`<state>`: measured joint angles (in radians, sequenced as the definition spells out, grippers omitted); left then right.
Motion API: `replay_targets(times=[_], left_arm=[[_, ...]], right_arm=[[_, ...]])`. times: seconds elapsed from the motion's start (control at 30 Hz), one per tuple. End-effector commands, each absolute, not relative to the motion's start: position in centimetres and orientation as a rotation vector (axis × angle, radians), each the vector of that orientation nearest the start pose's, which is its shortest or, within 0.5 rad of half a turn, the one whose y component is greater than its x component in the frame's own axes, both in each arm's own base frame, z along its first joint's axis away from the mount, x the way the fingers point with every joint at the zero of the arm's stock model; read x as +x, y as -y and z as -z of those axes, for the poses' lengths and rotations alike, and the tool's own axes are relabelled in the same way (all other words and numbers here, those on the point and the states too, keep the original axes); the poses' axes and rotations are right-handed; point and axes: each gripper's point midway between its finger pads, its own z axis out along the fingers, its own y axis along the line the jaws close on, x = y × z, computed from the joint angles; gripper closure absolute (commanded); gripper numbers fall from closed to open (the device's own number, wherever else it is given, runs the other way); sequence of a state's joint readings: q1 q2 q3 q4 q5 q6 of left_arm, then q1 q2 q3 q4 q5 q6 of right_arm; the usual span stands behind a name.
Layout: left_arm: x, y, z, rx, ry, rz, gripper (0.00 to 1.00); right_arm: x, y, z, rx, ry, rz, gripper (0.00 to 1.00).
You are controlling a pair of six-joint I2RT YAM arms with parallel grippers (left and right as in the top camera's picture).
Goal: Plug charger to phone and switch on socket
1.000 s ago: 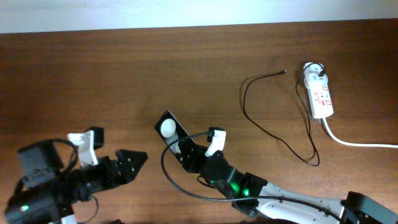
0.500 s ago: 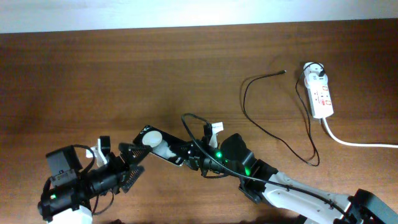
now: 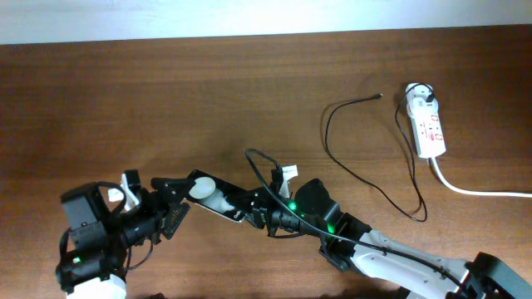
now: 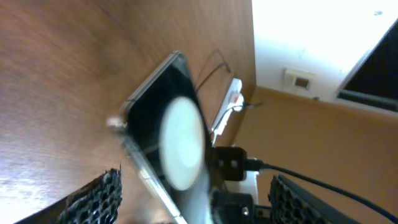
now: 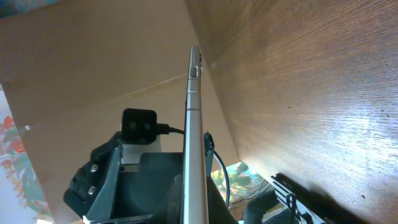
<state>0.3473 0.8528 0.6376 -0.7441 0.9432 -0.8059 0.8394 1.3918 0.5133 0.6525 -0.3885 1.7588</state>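
The phone [image 3: 218, 199] is a black slab with a round white disc, held low over the table at the front centre. My right gripper [image 3: 254, 215] is shut on its right end. The right wrist view shows the phone edge-on [image 5: 194, 112] between those fingers [image 5: 194, 194]. My left gripper [image 3: 170, 204] is open at the phone's left end. In the left wrist view the phone [image 4: 163, 124] lies between its spread fingers [image 4: 194, 182]. The charger's black cable [image 3: 359, 170] loops on the table, its tip [image 3: 380, 96] free and its white plug [image 3: 421, 95] in the socket strip [image 3: 430, 131].
The strip's thick white cord [image 3: 478, 191] runs off the right edge. A black arm cable [image 3: 259, 166] arcs above the right gripper. The far table edge meets a white wall [image 3: 249, 17]. The strip also shows far off in the left wrist view [image 4: 233, 99].
The right gripper swung the phone left and turned it. The left arm moved right and down, bringing its open fingers to the phone's left end.
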Motion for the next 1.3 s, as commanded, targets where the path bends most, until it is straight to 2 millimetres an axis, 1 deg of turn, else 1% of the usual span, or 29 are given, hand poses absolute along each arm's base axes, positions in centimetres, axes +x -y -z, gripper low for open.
replay_targets(times=[0.0,0.07,0.13,0.23,0.27,0.33,0.4,0.47,0.5,0.53,0.57,0.6,0.63,0.7,0.8,0.9,0.93,1.03,1.07,1.13,1.17,1.23,1.27], left_arm=[[23.7,8.0,-17.5,-1.014,-2.283,1.378,0.21],[23.3,9.1,-17.0,-0.995,-2.337,1.352,0.21],[23.2,9.7,-16.6,-1.047,-2.360,1.335,0.24],[23.3,9.3,-16.3,-1.163,-2.339,1.319,0.33],[23.5,9.1,-16.2,-1.177,-2.332,1.307,0.35],[23.7,9.1,-16.4,-1.213,-2.311,1.321,0.39],[24.3,9.1,-16.9,-1.235,-2.273,1.347,0.42],[24.4,9.7,-17.2,-1.262,-2.266,1.376,0.42],[24.3,10.2,-17.2,-1.246,-2.277,1.382,0.43],[24.3,10.3,-17.2,-1.256,-2.279,1.376,0.45],[24.2,10.4,-17.1,-1.269,-2.280,1.380,0.51],[24.2,10.5,-17.1,-1.284,-2.277,1.385,0.55],[24.2,10.5,-17.1,-1.284,-2.277,1.385,0.59],[24.2,10.5,-17.1,-1.289,-2.275,1.386,0.68],[24.2,10.5,-17.1,-1.300,-2.273,1.389,0.76],[24.2,10.5,-17.2,-1.317,-2.267,1.393,0.90],[24.2,10.5,-17.2,-1.318,-2.267,1.393,0.99],[24.3,10.5,-17.2,-1.316,-2.265,1.394,1.00],[24.3,10.5,-17.2,-1.315,-2.266,1.394,1.00],[24.4,10.1,-17.0,-1.326,-2.257,1.364,1.00],[24.7,9.5,-16.6,-1.346,-2.242,1.314,1.00],[24.9,7.9,-15.4,-1.375,-2.233,1.155,1.00],[25.0,7.5,-15.2,-1.328,-2.243,1.110,1.00]], right_arm=[[21.8,-34.6,-19.0,0.673,-2.260,-2.016,0.96],[22.1,-34.5,-19.0,0.689,-2.247,-2.003,0.96],[22.1,-34.5,-19.0,0.706,-2.247,-2.010,0.96],[21.3,-35.0,-19.0,0.853,-2.281,-2.080,0.96],[21.1,-35.1,-19.0,0.864,-2.283,-2.083,0.96],[21.2,-35.1,-19.0,0.866,-2.281,-2.082,0.96],[21.0,-35.4,-19.6,0.856,-2.265,-2.111,0.96],[21.2,-35.5,-20.2,0.860,-2.208,-2.119,0.96],[20.9,-35.8,-20.2,0.900,-2.209,-2.131,0.96],[20.6,-36.0,-20.2,0.923,-2.213,-2.141,0.96],[20.4,-36.2,-20.2,0.943,-2.215,-2.147,0.96],[20.4,-36.2,-20.2,0.953,-2.203,-2.140,0.96],[20.3,-36.3,-20.1,1.010,-2.196,-2.151,0.96],[21.0,-36.1,-20.1,1.065,-2.134,-2.121,0.96],[21.0,-36.1,-20.1,1.065,-2.133,-2.121,0.96],[21.0,-36.1,-20.1,1.066,-2.134,-2.121,0.96],[21.0,-36.1,-20.1,1.066,-2.134,-2.121,0.96],[21.0,-36.1,-20.1,1.066,-2.134,-2.120,0.95],[21.0,-36.1,-20.1,1.067,-2.133,-2.119,0.87],[21.0,-36.0,-19.4,1.086,-2.159,-2.086,0.64],[21.1,-35.7,-18.2,1.130,-2.187,-2.020,0.54],[22.1,-33.8,-14.0,1.284,-2.224,-1.755,0.47],[22.7,-32.2,-11.8,1.356,-2.217,-1.587,0.39]])
